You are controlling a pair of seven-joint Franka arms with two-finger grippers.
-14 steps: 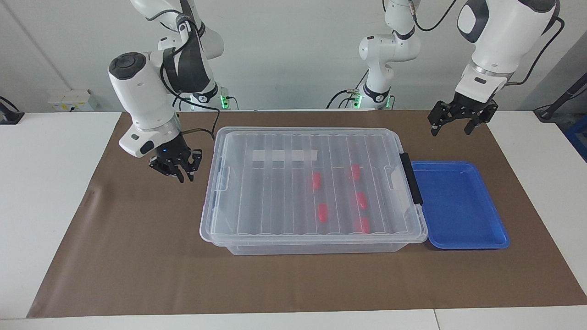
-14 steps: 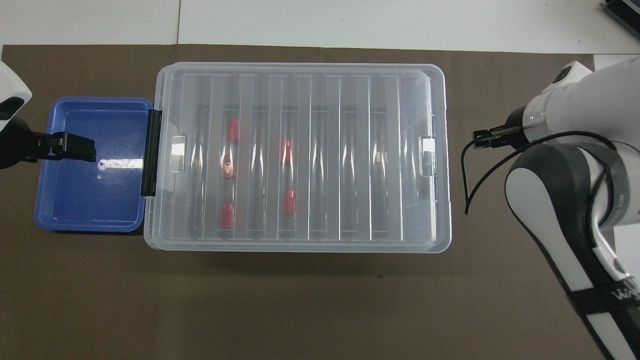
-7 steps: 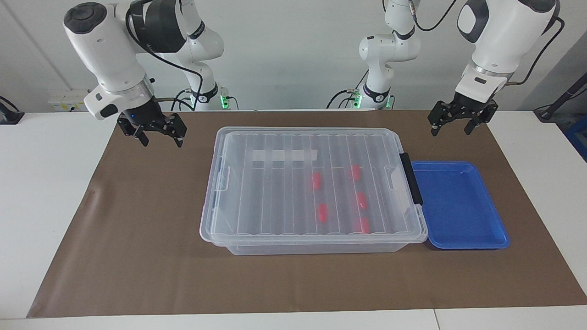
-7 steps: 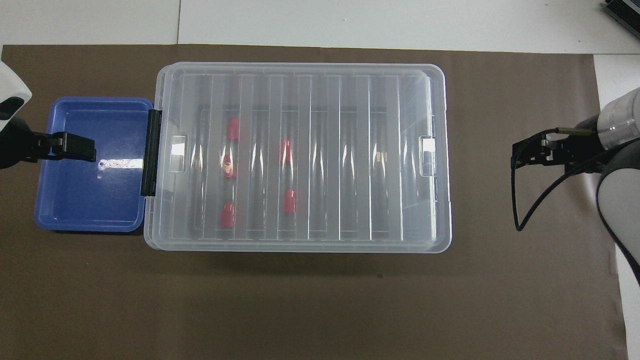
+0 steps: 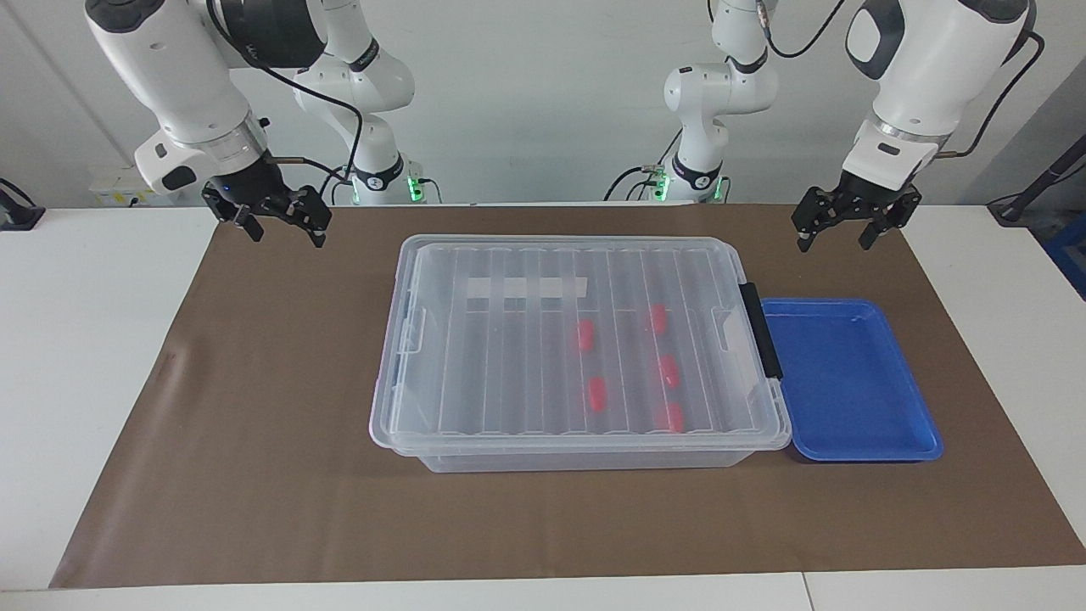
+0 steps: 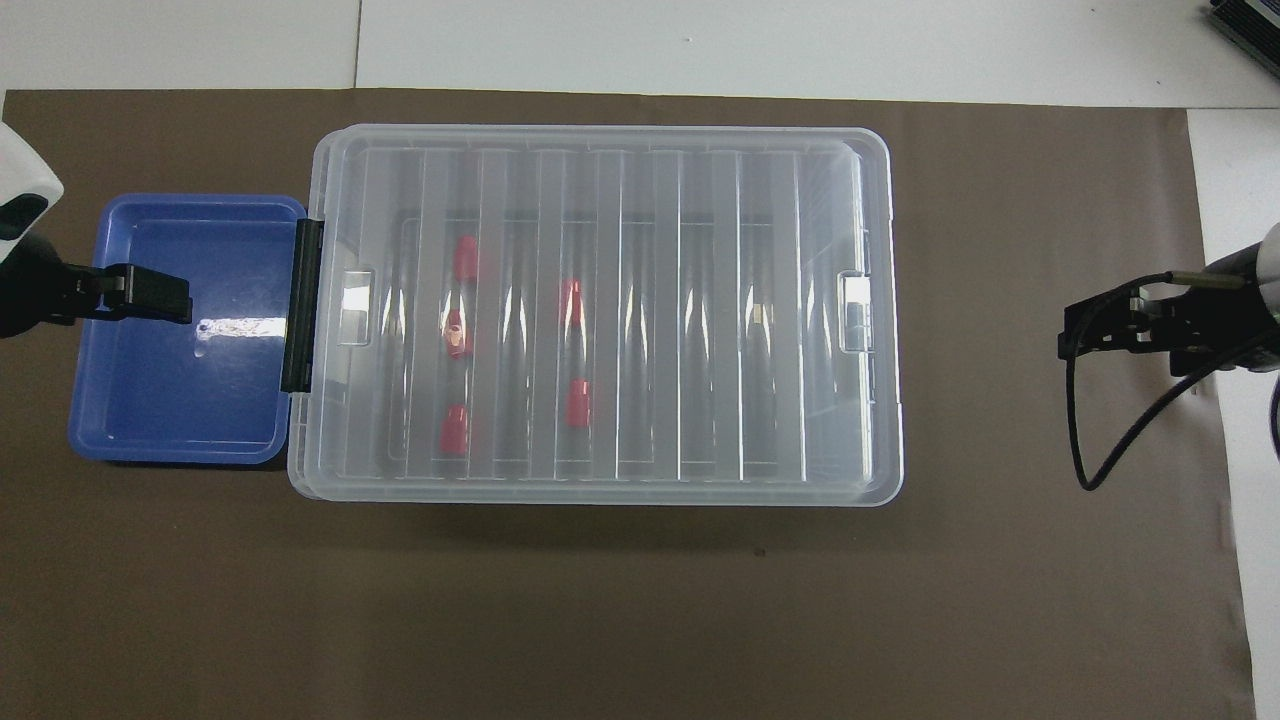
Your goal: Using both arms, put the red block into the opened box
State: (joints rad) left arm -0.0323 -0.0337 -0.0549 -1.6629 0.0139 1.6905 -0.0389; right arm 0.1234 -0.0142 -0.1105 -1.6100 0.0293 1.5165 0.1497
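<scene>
The box (image 5: 560, 243) (image 6: 600, 135), a large clear bin, stands mid-mat with its ribbed lid lying flat on top. Several red blocks, among them one (image 5: 585, 335) (image 6: 571, 300), show through the lid inside it, toward the left arm's end. A black handle bar (image 5: 761, 331) runs along that end. My right gripper (image 5: 287, 236) (image 6: 1085, 335) hangs open and empty over the bare mat off the box's other end. My left gripper (image 5: 834, 242) (image 6: 165, 297) waits raised over the blue tray, open and empty.
A shallow blue tray (image 5: 848, 382) (image 6: 170, 400) with nothing in it lies against the box's handle end. A brown mat (image 5: 254, 424) covers the white table. My two arms' bases stand at the table's robot edge.
My right gripper has risen from beside the box's end and drawn away toward its own end of the table, its fingers spreading apart. The left arm, box and blocks have not moved.
</scene>
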